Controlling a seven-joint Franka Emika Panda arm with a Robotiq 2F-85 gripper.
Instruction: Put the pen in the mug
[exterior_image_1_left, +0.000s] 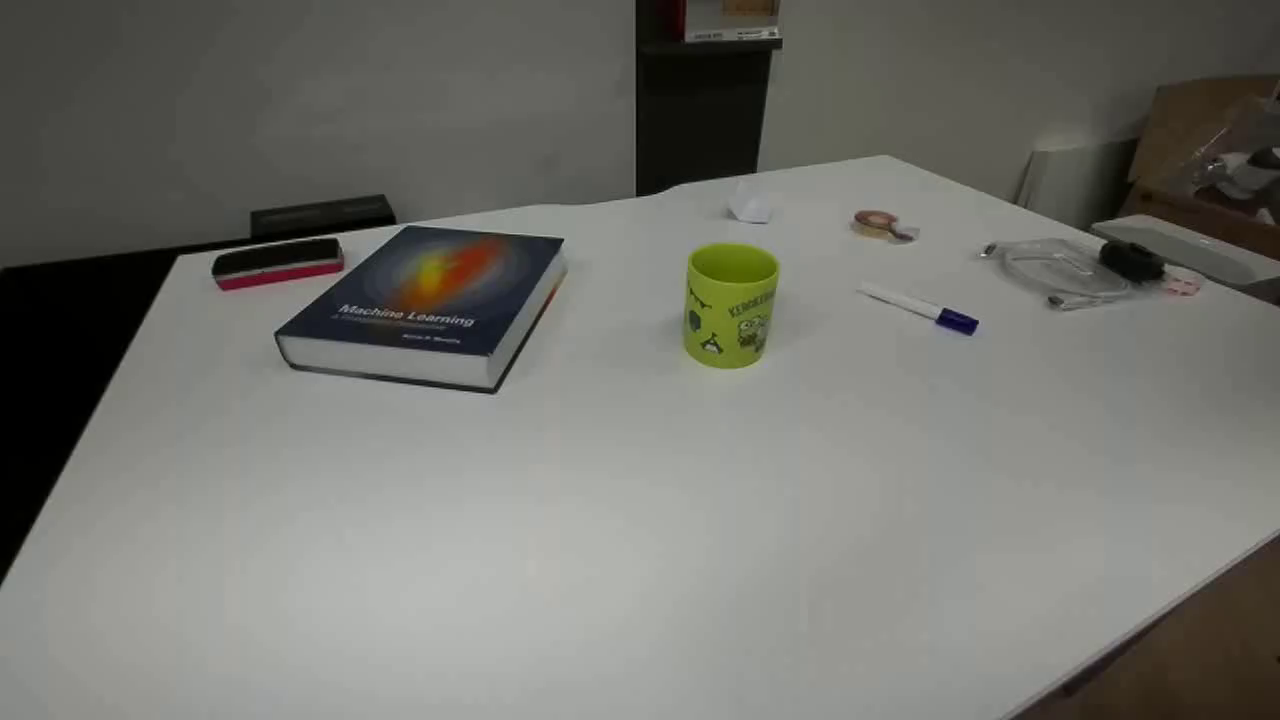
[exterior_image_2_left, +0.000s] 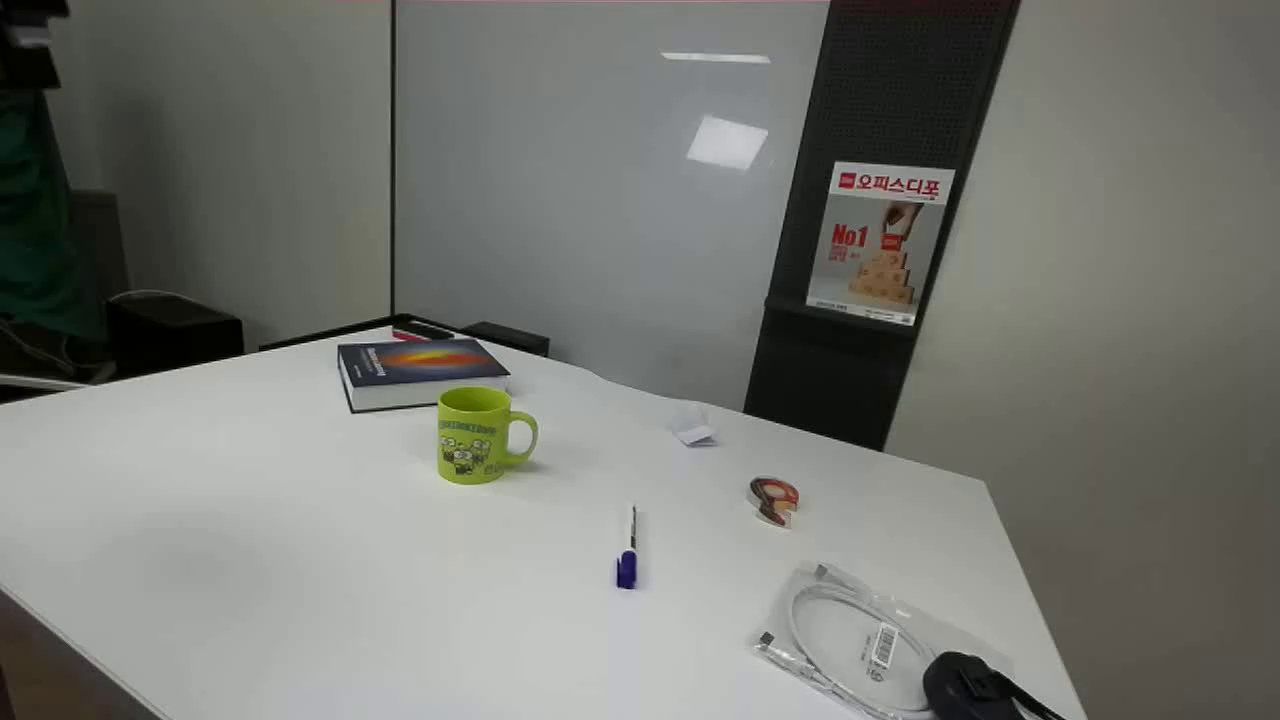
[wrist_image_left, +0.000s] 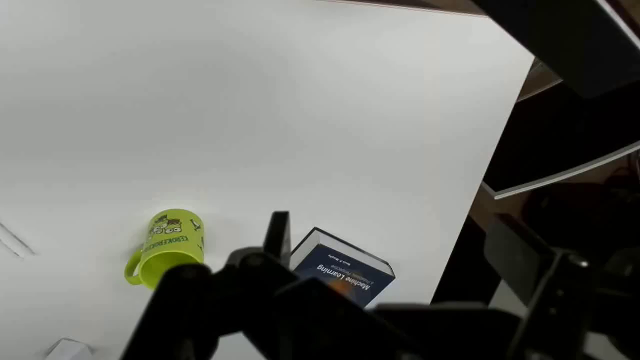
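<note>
The thin white pen (exterior_image_1_left: 905, 301) with a blue cap lies flat on the table, beside and apart from the mug. It also shows in an exterior view (exterior_image_2_left: 627, 566) with its cap toward the camera. In the wrist view only part of the pen (wrist_image_left: 14, 241) shows at the left edge. The yellow-green mug (exterior_image_1_left: 728, 320) stands upright, its handle toward the pen side; it also shows in an exterior view (exterior_image_2_left: 472, 440) and in the wrist view (wrist_image_left: 176, 234). My gripper (wrist_image_left: 398, 244) is open, its fingers wide apart with nothing between them, high above the table. Neither exterior view shows it.
A thick dark blue book (exterior_image_1_left: 425, 290) lies beside the mug. A red-and-black flat object (exterior_image_1_left: 278, 264) lies behind it. A crumpled white paper (exterior_image_2_left: 693, 428), a tape roll (exterior_image_2_left: 773, 500) and a bagged cable (exterior_image_2_left: 860, 640) lie beyond the pen.
</note>
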